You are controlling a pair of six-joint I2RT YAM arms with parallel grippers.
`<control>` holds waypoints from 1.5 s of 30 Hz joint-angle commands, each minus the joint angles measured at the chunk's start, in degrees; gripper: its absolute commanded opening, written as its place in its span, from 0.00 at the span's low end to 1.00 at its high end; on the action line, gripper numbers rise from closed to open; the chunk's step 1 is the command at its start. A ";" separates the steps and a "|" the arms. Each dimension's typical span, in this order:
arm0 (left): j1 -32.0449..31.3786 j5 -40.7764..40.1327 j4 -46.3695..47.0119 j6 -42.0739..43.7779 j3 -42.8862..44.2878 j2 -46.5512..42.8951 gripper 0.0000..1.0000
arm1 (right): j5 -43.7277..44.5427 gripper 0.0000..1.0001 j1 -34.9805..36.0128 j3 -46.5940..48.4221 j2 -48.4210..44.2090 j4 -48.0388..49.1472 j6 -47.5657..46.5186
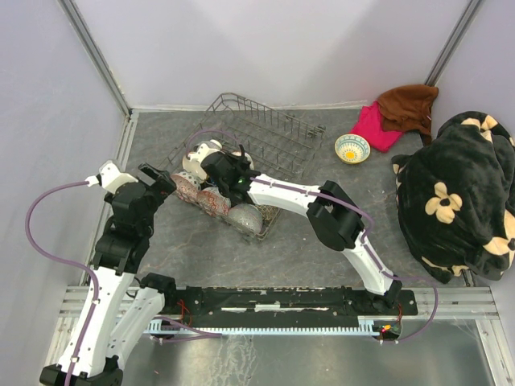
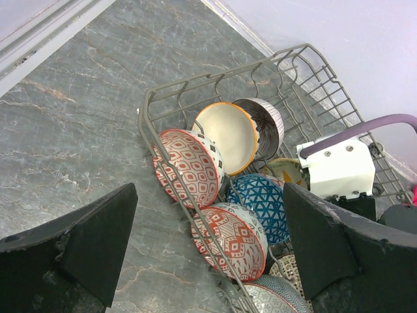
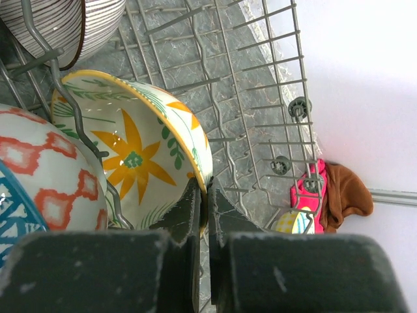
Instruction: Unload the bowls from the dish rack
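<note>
The grey wire dish rack [image 1: 273, 121] lies on the table with several patterned bowls leaning in its near-left end. My right gripper [image 3: 207, 195] is shut on the rim of a cream bowl with a yellow flower [image 3: 137, 156], one finger inside and one outside. Beside that bowl stand a striped bowl [image 3: 65, 26] and a red-and-white bowl [image 3: 52, 176]. My left gripper [image 2: 208, 261] hangs open just outside the rack's left wall [image 2: 146, 111], above the bare table to the left of the bowls. From above, the right gripper [image 1: 219, 165] sits among the bowls.
One yellow-centred bowl [image 1: 352, 148] stands on the table to the right of the rack. A pink cloth [image 1: 376, 127] and a brown cloth [image 1: 409, 104] lie at the back right. A big black flowered blanket [image 1: 459, 193] fills the right side.
</note>
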 commanded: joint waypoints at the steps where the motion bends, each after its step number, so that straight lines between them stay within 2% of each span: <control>1: -0.21 -1.08 2.18 -1.36 1.77 -0.60 0.99 | 1.85 0.01 0.78 0.75 -6.26 3.08 -0.73; 11: -0.18 -1.14 2.02 -1.71 1.83 -0.88 0.99 | 4.13 0.01 0.84 1.43 -9.54 5.30 -3.22; 19: -0.21 -0.83 2.28 -1.70 2.06 -0.58 0.99 | 7.98 0.01 -0.12 2.86 -11.11 9.27 -8.77; 24: -0.18 -0.14 2.52 -1.79 2.22 0.11 0.99 | 5.41 0.01 -5.11 6.14 -14.90 2.00 -1.40; 31: -0.18 1.42 3.37 -1.63 2.63 1.70 0.99 | -7.58 0.01 -20.97 12.56 -21.35 -15.65 17.89; 38: -0.22 4.76 4.58 -1.19 3.77 4.05 0.99 | -25.54 0.01 -42.50 17.55 -21.85 -30.43 35.96; 41: -0.22 6.64 4.83 -1.24 3.79 4.73 0.99 | -34.82 0.01 -50.72 15.95 -21.80 -32.83 42.72; 45: -0.26 8.17 5.13 -1.36 3.50 4.99 0.99 | -46.24 0.01 -58.81 10.39 -21.79 -31.09 49.17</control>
